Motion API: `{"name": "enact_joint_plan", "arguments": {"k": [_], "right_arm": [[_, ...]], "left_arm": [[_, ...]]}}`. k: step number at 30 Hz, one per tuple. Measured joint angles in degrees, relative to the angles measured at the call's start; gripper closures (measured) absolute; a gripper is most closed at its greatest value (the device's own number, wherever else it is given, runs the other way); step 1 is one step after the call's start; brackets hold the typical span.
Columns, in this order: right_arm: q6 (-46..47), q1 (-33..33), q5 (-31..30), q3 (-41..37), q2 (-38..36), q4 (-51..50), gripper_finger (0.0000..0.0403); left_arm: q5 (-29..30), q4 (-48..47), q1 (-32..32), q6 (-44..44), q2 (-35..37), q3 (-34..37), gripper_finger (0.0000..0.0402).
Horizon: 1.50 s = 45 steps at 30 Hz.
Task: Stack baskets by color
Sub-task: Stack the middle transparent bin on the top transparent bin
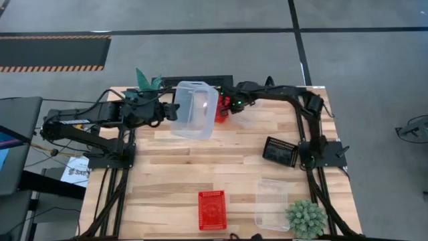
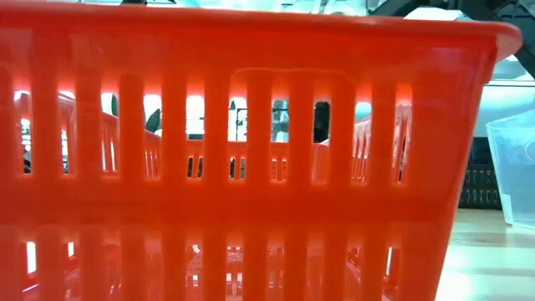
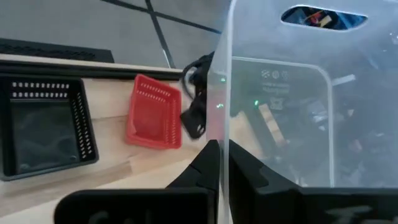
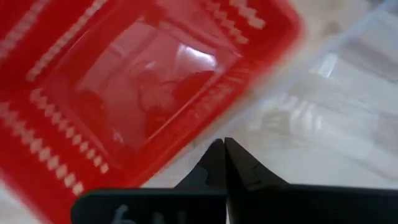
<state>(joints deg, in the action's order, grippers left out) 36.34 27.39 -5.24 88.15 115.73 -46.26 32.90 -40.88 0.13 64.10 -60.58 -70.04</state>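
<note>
My left gripper [image 1: 172, 111] is shut on a clear basket [image 1: 195, 109], which it holds up over the far middle of the table. Just to the right of that basket, my right gripper [image 1: 225, 107] points down, shut, with its tips [image 4: 222, 149] beside the rim of a red basket [image 4: 137, 81] that sits on the table. A second red basket [image 1: 211, 209] and a second clear basket [image 1: 271, 204] rest on their bases near the front edge. A black basket [image 1: 281, 151] stands at the right. My left gripper pinches the clear basket's side wall at its rim [image 3: 225, 134], one finger on each side of the wall. The fingers come from the table's left, slanting a little downward. The basket is lifted clear of the table and tilted. My right gripper's tips stand close to the red basket's rim [image 4: 205, 118]; I cannot tell whether they touch it.
One potted plant [image 1: 306, 218] stands at the near right corner and another [image 1: 147, 80] at the far left. The near red basket [image 2: 251, 150] fills the low view. Bare wood lies in the middle of the table [image 1: 200, 167].
</note>
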Motion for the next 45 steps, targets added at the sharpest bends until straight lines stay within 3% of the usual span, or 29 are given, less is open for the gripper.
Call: {"name": "enact_joint_plan", "arguments": {"k": [6,12,15,22,26,34,45], "right_arm": [[-3.21,-2.81,-1.97,2.92,-3.54,-6.83,0.0392],[-0.72,0.21,-17.04,3.07,-11.81,-22.4,0.0399],[-0.84,5.03,-20.88,3.11,-12.85,-25.55,0.0397],[-5.64,17.53,-20.83,2.0,-12.31,-26.72,0.0398],[-6.96,22.27,-17.9,1.19,-12.34,-27.54,0.04],[-8.43,22.72,-10.03,-3.69,-12.36,-18.88,0.0399],[-8.33,24.16,-8.21,-6.07,-12.25,-15.94,0.04]], "left_arm": [[0.05,-1.01,-0.12,-0.9,-0.04,0.0,0.0401],[0.93,-0.99,-0.06,-2.27,-0.03,0.0,0.0401],[1.52,-0.94,-0.07,-2.35,-0.03,0.0,0.0401],[1.65,-0.91,-0.04,-1.95,-0.04,0.0,0.0401],[1.77,-0.88,-0.04,-1.9,-0.04,0.0,0.0401],[1.97,-0.85,-0.04,-1.01,-0.06,0.0,0.0401],[2.02,-0.83,-0.04,-0.66,-0.06,0.0,0.0401]]}}
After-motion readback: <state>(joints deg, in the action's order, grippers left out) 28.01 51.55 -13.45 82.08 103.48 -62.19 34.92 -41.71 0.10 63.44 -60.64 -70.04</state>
